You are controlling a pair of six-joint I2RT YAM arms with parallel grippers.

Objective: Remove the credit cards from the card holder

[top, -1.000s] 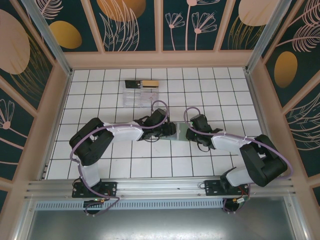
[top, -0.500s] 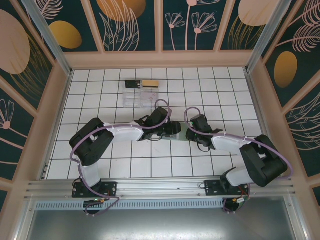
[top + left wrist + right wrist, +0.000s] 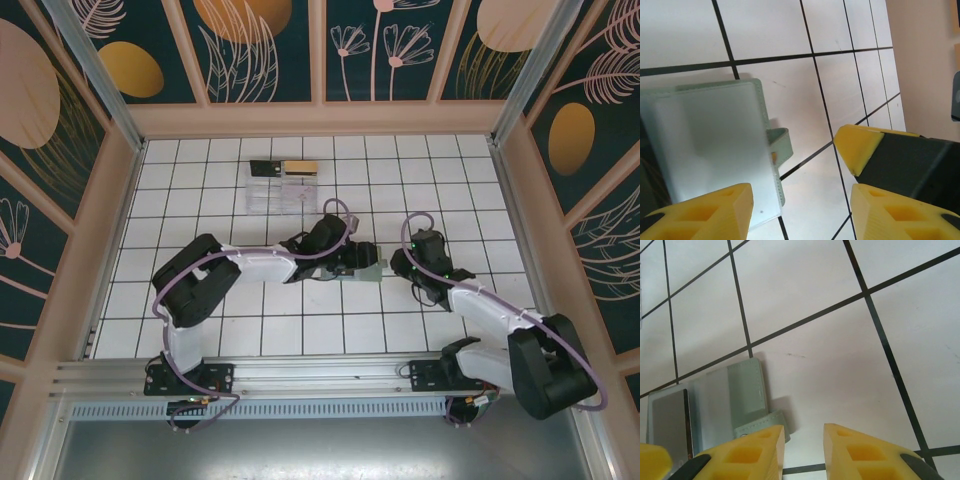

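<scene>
The grey-green card holder (image 3: 715,145) lies flat on the white tiles, its strap tab (image 3: 780,144) sticking out toward the right side. In the top view the card holder (image 3: 370,271) shows between the two arms. My left gripper (image 3: 800,215) is open, one finger over the holder's panel and the other over bare tile. My right gripper (image 3: 802,452) stands just off the holder's (image 3: 742,395) tab end, jaws a little apart with nothing between them. A tan-gold credit card (image 3: 300,167) rests on the clear box. I cannot make out any cards inside the holder.
The clear plastic box (image 3: 280,190) sits on the tiles toward the back, left of centre. Wooden walls (image 3: 320,118) enclose the tiled floor on three sides. My right gripper's fingertip (image 3: 860,145) shows close beside the left one.
The left gripper has risen and moved right above the holder. The right arm has drawn back to the right, off the holder.
</scene>
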